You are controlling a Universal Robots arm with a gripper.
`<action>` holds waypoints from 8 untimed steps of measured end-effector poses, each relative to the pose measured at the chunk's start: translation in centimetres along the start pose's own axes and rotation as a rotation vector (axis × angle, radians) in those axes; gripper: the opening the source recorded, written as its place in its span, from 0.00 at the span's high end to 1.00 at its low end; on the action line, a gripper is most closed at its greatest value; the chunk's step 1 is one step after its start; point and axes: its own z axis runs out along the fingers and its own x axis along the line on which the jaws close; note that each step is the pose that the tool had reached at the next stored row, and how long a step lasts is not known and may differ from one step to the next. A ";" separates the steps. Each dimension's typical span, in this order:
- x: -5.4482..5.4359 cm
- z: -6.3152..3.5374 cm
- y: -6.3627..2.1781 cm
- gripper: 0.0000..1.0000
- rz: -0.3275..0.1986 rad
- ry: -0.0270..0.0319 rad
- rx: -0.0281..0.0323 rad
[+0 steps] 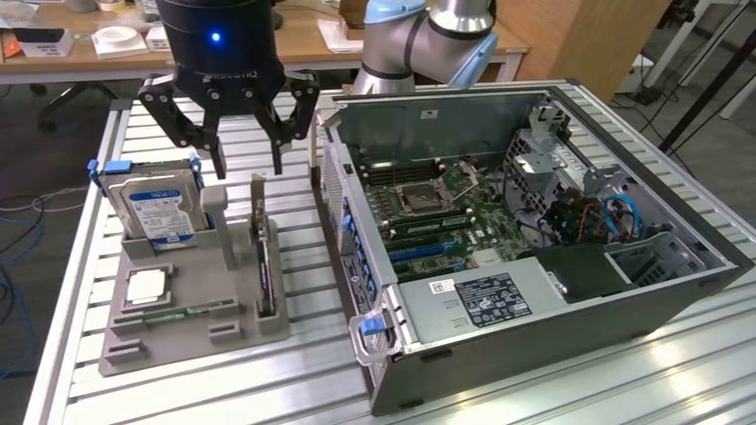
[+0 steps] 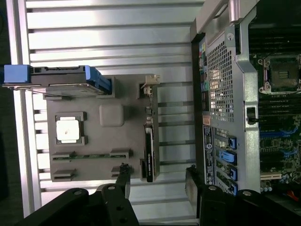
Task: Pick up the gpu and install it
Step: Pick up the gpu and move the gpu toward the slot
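A slatted aluminium table (image 1: 212, 390) spans the foreground. Behind it stands 1 wooden desk (image 1: 301, 40) with white boxes (image 1: 119, 40); a wooden panel (image 1: 590, 35) rises at the exterior view's right.

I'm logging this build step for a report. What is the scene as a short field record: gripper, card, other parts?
gripper: open, hovering above the gpu, not gripping it
gpu: thin dark circuit card, standing on edge in the grey holder tray
hard drive: boxy silver, blue-white label, upright in the same tray
processor chip: square silver, lying flat in the tray
computer case: dark metal, side open, to the exterior view's right of the tray
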 end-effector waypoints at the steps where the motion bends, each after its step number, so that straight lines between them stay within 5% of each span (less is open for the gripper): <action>1: 0.0 0.08 -0.01 0.41 0.000 0.0001 0.0000; 8: -0.6 0.58 -0.01 0.41 0.000 -0.0001 0.0007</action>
